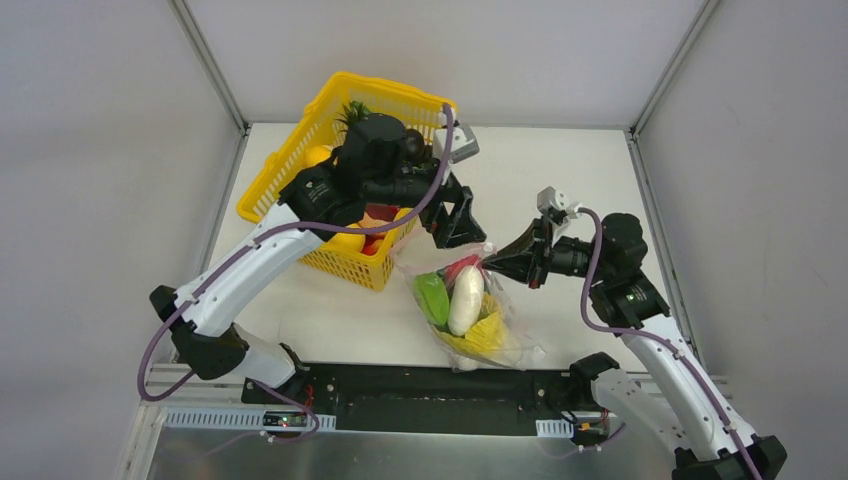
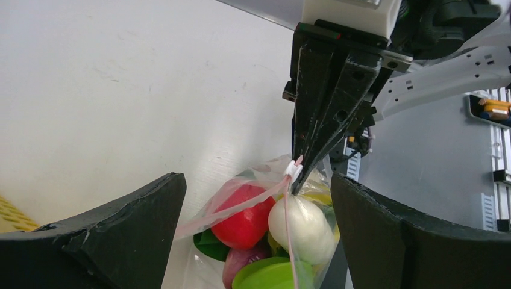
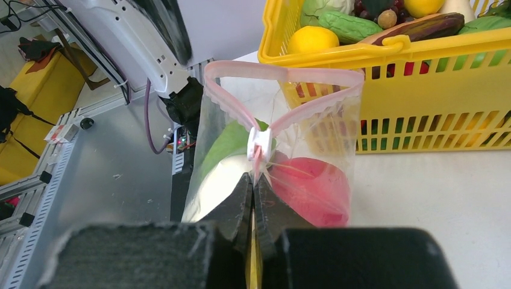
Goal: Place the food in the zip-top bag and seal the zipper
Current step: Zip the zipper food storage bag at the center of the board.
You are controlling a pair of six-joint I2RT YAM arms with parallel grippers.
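The clear zip-top bag (image 1: 470, 315) lies in front of the basket with a red apple (image 2: 244, 220), a white radish (image 2: 304, 226), a green lime (image 2: 271, 276) and yellow cabbage (image 1: 485, 335) inside. My right gripper (image 1: 495, 262) is shut on the pinkish zipper (image 3: 283, 75) just below its white slider (image 3: 260, 143). Beyond the slider the two strips part into an open loop. My left gripper (image 1: 455, 225) is open and hovers over the bag's mouth. In the left wrist view its fingers (image 2: 120, 229) stand wide on either side of the bag, apart from it.
The yellow mesh basket (image 1: 300, 155) stands at the back left under my left arm and holds several more toy fruits and vegetables (image 3: 346, 24). The black rail (image 1: 420, 385) and metal edge run along the near side.
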